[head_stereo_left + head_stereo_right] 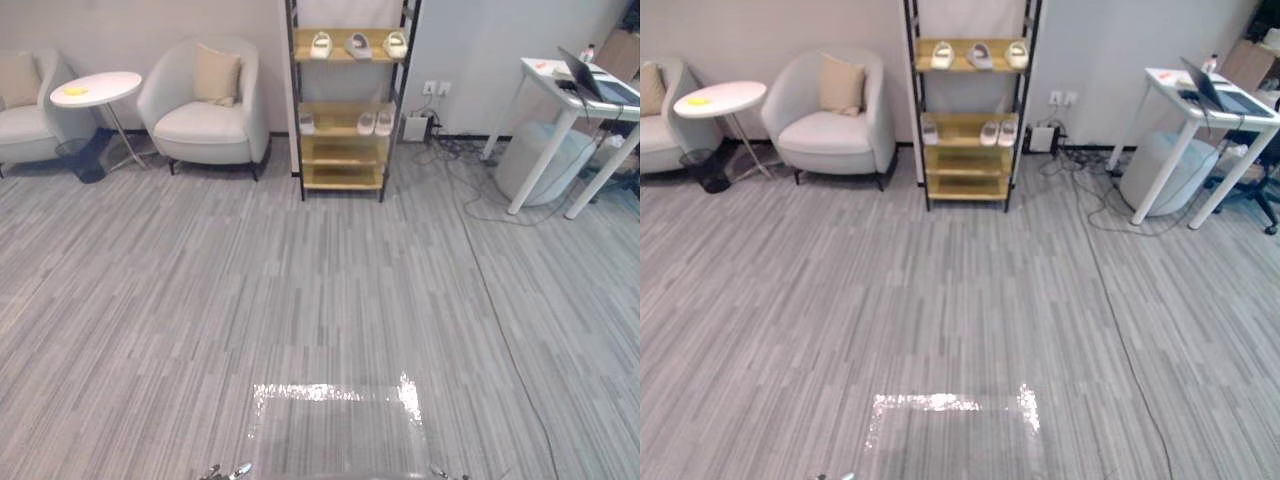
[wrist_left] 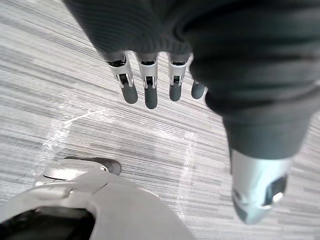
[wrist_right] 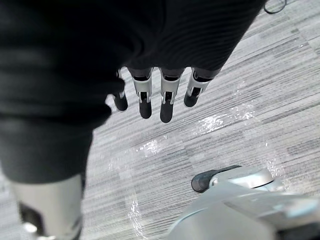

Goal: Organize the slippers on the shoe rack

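The wooden shoe rack (image 1: 345,178) stands far ahead against the back wall. Its top shelf holds a cream slipper (image 1: 321,44), a grey slipper (image 1: 358,44) and another cream slipper (image 1: 396,43). On the middle shelf lie one pale slipper (image 1: 306,122) at the left and a pale pair (image 1: 375,121) at the right. The two lower shelves are bare. My left hand (image 2: 150,90) hangs over the grey carpet with straight fingers and holds nothing. My right hand (image 3: 167,102) hangs the same way, open and empty.
A light armchair (image 1: 205,105) and a round white side table (image 1: 97,88) stand left of the rack. A white desk (image 1: 580,100) with a laptop stands at the right, and cables (image 1: 470,190) trail across the floor. A glossy patch (image 1: 335,420) lies on the carpet close by.
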Tool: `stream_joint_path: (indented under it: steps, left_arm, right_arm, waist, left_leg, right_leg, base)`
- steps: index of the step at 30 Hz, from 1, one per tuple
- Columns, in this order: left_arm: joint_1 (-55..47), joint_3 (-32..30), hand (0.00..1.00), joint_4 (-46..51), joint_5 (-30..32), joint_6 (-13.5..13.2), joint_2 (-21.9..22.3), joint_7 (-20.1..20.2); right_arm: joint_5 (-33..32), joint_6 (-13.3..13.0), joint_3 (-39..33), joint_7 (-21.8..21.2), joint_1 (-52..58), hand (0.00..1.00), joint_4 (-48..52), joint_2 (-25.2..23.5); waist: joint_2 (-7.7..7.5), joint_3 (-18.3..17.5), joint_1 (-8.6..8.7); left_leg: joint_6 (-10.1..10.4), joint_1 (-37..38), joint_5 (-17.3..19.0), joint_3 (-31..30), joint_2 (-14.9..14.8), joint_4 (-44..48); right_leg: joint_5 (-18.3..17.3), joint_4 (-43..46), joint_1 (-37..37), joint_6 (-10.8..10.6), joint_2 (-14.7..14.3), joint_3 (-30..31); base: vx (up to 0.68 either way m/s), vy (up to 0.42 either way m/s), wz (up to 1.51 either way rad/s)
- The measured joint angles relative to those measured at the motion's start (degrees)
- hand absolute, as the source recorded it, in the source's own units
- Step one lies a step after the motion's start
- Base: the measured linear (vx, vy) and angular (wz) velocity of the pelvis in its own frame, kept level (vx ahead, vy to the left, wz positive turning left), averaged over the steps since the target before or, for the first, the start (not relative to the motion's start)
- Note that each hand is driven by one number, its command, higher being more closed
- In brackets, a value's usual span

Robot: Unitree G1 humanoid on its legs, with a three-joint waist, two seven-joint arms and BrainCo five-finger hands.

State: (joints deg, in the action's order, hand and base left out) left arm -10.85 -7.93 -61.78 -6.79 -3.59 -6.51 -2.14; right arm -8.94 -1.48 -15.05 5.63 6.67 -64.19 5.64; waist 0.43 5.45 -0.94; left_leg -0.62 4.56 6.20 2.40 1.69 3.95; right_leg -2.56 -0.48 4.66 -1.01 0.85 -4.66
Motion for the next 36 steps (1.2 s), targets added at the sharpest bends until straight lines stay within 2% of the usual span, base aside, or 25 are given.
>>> stream_joint_path:
  steps: [7, 29, 30, 32, 33, 34, 36]
  left_arm:
    - [0.8, 0.0, 0.00, -0.9, 0.1, 0.0, 0.0, 0.0]
    - [1.8, 1.3, 0.00, -0.9, 0.6, 0.0, -0.2, 0.0]
    - [1.9, 1.3, 0.00, -0.9, 0.6, 0.0, -0.2, 0.0]
    - [2.8, 1.2, 0.00, -0.7, 0.6, 0.0, -0.1, 0.0]
    - [3.0, 1.1, 0.00, -0.7, 0.6, 0.0, 0.0, 0.0]
    - [3.3, 0.9, 0.00, -0.7, 0.6, 0.0, 0.2, 0.0]
    - [3.3, 0.0, 0.00, 1.1, 0.5, 0.1, 0.0, 0.0]
  right_arm:
    - [0.6, -0.1, -0.5, 0.0, -1.4, 0.00, -0.1, -0.2]
    - [2.2, -0.2, 0.0, 0.0, -4.3, 0.00, -0.2, -1.6]
    - [2.1, -0.2, 0.0, 0.0, -4.3, 0.00, -0.2, -1.7]
    - [2.0, -0.3, 0.0, 0.1, -5.0, 0.00, 0.0, -1.6]
    - [2.0, -0.3, 0.0, 0.1, -5.0, 0.00, 0.2, -1.6]
    - [1.8, -0.5, 0.0, 0.1, -5.1, 0.00, 0.6, -1.7]
    - [1.5, -0.6, -0.1, 0.4, -5.2, 0.00, 0.8, -2.1]
  waist:
    - [-0.01, 0.2, -0.98]
    - [0.29, 1.6, -1.45]
    - [0.27, 1.6, -1.44]
    - [0.69, 3.1, -1.52]
    - [0.92, 3.4, -1.56]
    - [1.29, 4.0, -1.90]
    - [0.68, 4.7, -2.28]
  left_leg:
    - [0.5, 1.7, -0.5, -0.8, -0.1, -3.0]
    - [0.7, 2.2, -0.3, -0.2, -0.2, -3.7]
    - [1.1, 1.5, 0.3, 0.0, -0.4, -2.8]
    - [1.8, -2.6, 5.3, 0.4, -1.8, 6.4]
    - [2.2, -3.5, 6.7, 0.5, -2.5, 9.0]
    - [3.6, -6.1, 9.2, 1.6, -4.2, 15.5]
    - [4.4, -11.9, 8.8, 4.0, -5.8, 29.0]
  right_leg:
    - [0.8, -3.0, 2.1, -0.2, -0.3, -1.1]
    - [0.8, -3.9, 2.6, -0.1, -0.6, -1.1]
    - [0.6, -3.7, 2.4, 0.0, -0.7, -1.1]
    - [-1.2, -1.4, 1.8, 0.7, -1.6, -1.2]
    - [-2.0, -0.7, 1.5, 0.9, -2.0, -1.2]
    - [-3.6, 0.2, 0.9, 1.7, -3.0, -1.0]
    - [-5.0, 1.6, 1.1, 2.3, -3.1, -0.6]
  base:
    - [0.06, -0.019, 0.05]
    - [0.00, -0.003, 0.00]
    - [0.03, -0.020, -0.01]
    - [0.03, -0.033, -0.04]
    - [0.00, -0.039, -0.13]
    - [0.01, -0.030, -0.10]
    - [0.04, -0.049, -0.14]
